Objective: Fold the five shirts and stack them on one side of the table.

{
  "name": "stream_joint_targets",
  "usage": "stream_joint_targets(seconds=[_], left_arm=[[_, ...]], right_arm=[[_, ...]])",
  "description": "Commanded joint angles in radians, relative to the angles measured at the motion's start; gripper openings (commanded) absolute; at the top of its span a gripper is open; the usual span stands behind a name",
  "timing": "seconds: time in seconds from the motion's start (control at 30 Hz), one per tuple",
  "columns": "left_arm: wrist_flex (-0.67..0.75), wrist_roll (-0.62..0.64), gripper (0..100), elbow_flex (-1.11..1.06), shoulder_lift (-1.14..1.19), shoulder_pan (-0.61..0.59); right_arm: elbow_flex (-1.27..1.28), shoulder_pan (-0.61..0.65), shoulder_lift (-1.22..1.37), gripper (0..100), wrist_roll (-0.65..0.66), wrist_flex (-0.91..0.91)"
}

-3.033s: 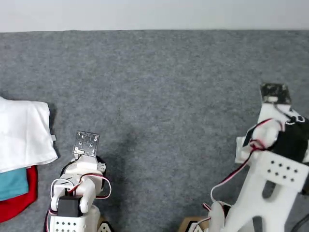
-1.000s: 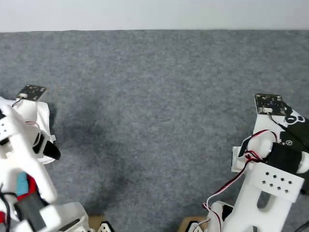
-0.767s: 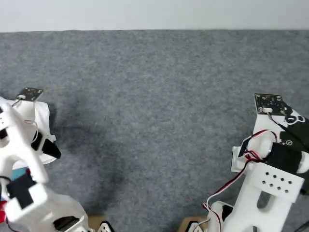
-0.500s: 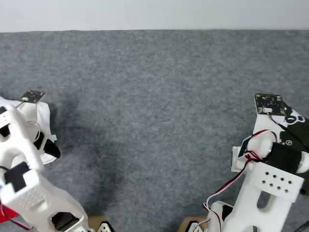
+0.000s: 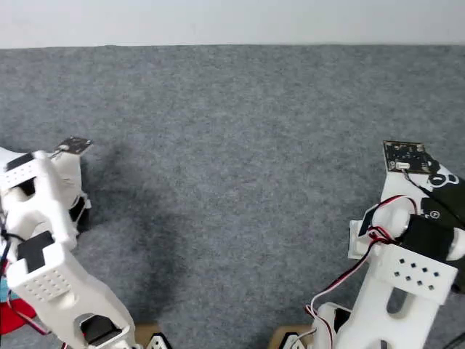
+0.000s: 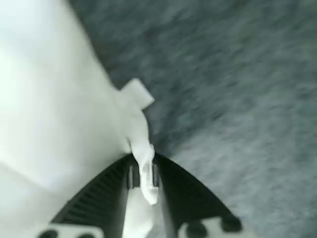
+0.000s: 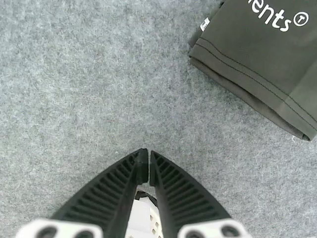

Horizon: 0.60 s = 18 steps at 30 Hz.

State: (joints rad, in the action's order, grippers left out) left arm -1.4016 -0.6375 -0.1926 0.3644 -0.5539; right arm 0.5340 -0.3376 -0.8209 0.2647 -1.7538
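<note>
White shirt (image 6: 49, 99) is pinched by its edge in the left claw (image 6: 144, 171); the right claw (image 7: 148, 161), closed and empty, hangs well apart.

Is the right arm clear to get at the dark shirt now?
Probably yes: only grey mat lies between the right gripper and the dark shirt; its shut jaws would need opening first.

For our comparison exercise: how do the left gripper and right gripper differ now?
The left gripper grips the white shirt's edge; the right gripper holds nothing. The left gripper is at that shirt, the right gripper over grey table near a dark shirt. Both are shut.
</note>
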Motion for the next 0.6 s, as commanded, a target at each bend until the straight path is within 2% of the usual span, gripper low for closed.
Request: stream_joint_targets(seconds=[0.0,0.23,0.4,0.57], left_arm=[[-0.081,-0.003,0,0.021,-0.189,0.061],[-0.153,0.098,0,0.021,-0.649,0.203],[-0.152,0.239,0,0.021,-0.904,0.377],[-0.13,0.416,0,0.054,-1.042,0.58]], right_arm=[[-0.003,0.007,0.004,0.9,-0.005,-0.027],[-0.003,0.007,-0.002,0.9,-0.003,-0.03],[-0.003,0.007,-0.002,0.9,-0.003,-0.031],[-0.008,0.007,-0.002,0.9,-0.003,-0.035]])
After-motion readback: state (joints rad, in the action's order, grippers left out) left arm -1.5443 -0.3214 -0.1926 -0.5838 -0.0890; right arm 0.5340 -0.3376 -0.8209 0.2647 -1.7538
